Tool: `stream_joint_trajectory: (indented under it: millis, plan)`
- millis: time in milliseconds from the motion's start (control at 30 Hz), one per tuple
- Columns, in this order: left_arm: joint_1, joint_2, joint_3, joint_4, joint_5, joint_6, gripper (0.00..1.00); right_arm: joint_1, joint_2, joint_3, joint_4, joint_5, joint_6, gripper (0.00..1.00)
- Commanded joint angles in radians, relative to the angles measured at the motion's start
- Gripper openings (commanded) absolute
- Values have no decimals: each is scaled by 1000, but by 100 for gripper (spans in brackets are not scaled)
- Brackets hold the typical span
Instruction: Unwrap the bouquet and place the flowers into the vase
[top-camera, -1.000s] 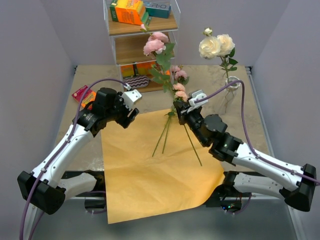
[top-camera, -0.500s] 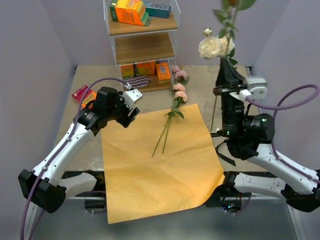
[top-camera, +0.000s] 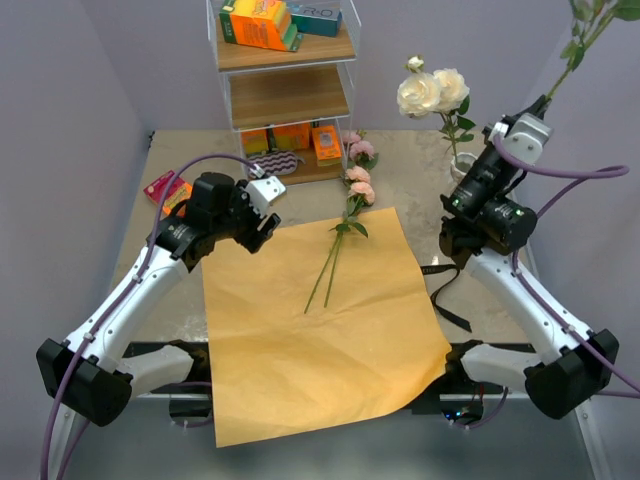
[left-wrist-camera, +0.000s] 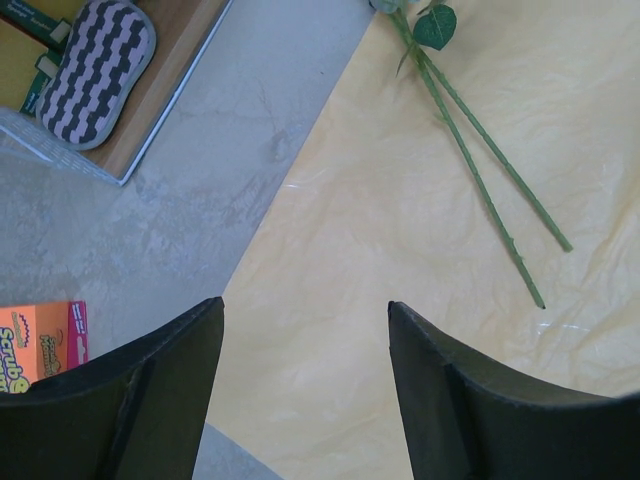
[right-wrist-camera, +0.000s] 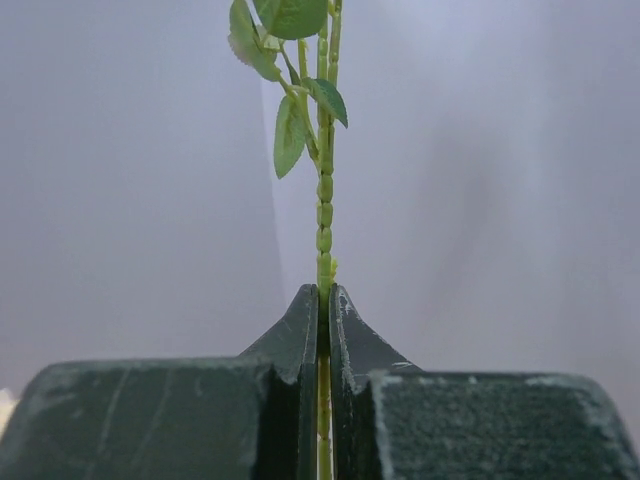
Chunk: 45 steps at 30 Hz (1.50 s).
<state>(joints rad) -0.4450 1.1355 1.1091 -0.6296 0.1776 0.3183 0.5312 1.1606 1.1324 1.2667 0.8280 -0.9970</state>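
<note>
The right claw (top-camera: 544, 103) is raised high at the far right of the bench (top-camera: 405, 155), pointing up and away. In the right wrist view it (right-wrist-camera: 323, 300) is pinched tight on a thin green flower stem (right-wrist-camera: 324, 215) that rises straight from between the fingers, with small leaves (right-wrist-camera: 290, 135) higher up. From above, that stem (top-camera: 585, 30) runs off the upper right corner, so its head is not visible.

The vase (top-camera: 463, 168) stands at the far right of the bench, just left of the right arm, with cream roses (top-camera: 432, 90) already standing in it.

Two more flowers (top-camera: 330, 262) lie side by side on the orange paper sheet (top-camera: 320, 330). Their pink heads are past the sheet's far edge, and their stems slant back toward the near left. The sheet is spread flat in the middle of the bench. A black ribbon (top-camera: 447, 300) lies loose at its right edge.

The left claw (top-camera: 262, 208) hangs over the sheet's far left corner, spread wide and holding nothing. Its wrist view shows the two fingers (left-wrist-camera: 150, 390) well apart above the paper (left-wrist-camera: 400, 300) and the two stems (left-wrist-camera: 480, 170). A shelf (top-camera: 285, 95) stands at the far side.
</note>
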Motion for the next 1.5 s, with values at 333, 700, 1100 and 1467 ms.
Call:
stream_joint_trajectory:
  millis: [333, 700, 1100, 1467]
  plan:
    - [6, 58, 32, 136, 62, 50, 72, -214, 278, 228, 345, -89, 282, 0]
    - [6, 135, 51, 182, 95, 77, 72, -300, 484, 421, 413, -224, 222, 0]
    - [92, 187, 72, 180, 177, 117, 72, -304, 591, 463, 470, -234, 187, 0]
    - [100, 184, 74, 174, 186, 128, 72, -304, 580, 388, 505, -227, 141, 0]
